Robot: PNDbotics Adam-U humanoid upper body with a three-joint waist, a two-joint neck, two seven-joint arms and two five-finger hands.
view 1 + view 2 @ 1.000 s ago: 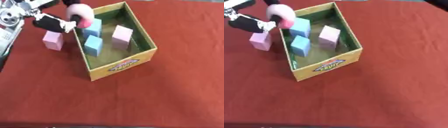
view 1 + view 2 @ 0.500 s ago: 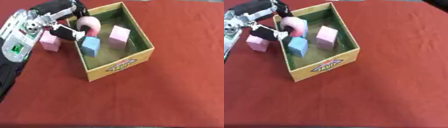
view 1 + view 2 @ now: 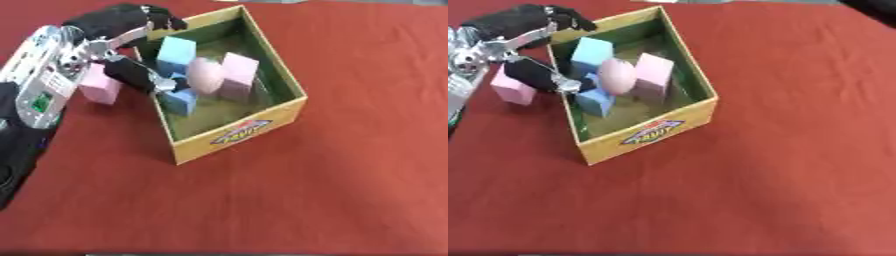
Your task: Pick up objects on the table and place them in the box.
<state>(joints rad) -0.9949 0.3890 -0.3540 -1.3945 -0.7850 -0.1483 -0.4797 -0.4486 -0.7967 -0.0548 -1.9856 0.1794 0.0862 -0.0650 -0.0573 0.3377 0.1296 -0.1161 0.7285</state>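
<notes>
Left eye view shows the bench [image 3: 350, 165], covered in red cloth, with one yellow-walled box [image 3: 254, 127] set askew on it, its inside green and a printed label on its near wall. Inside the box lie four things: two blue blocks, the larger blue block [image 3: 177, 50] toward the far left corner and the smaller blue block [image 3: 181, 99] nearer along the left wall; one pink block [image 3: 238, 75] about the middle; and one pale pink rounded object [image 3: 206, 75] just left of that pink block and touching it (its exact shape is hard to make out, egg-like at best). Outside the box, one more pink block [image 3: 99, 86] rests on the cloth just beside the left wall, partly hidden behind the arm. The robot's left hand [image 3: 131, 47] comes in from the left and sits over the box's left wall, released, holding nothing: its upper fingers [image 3: 562, 17] stretch toward the far corner of the box, while the thumb [image 3: 144, 80] reaches over the wall near the smaller blue block. The rounded object lies apart from the fingers. Only this one hand is in the left eye view; a dark part of the right hand shows at the top right corner of the right eye view.
</notes>
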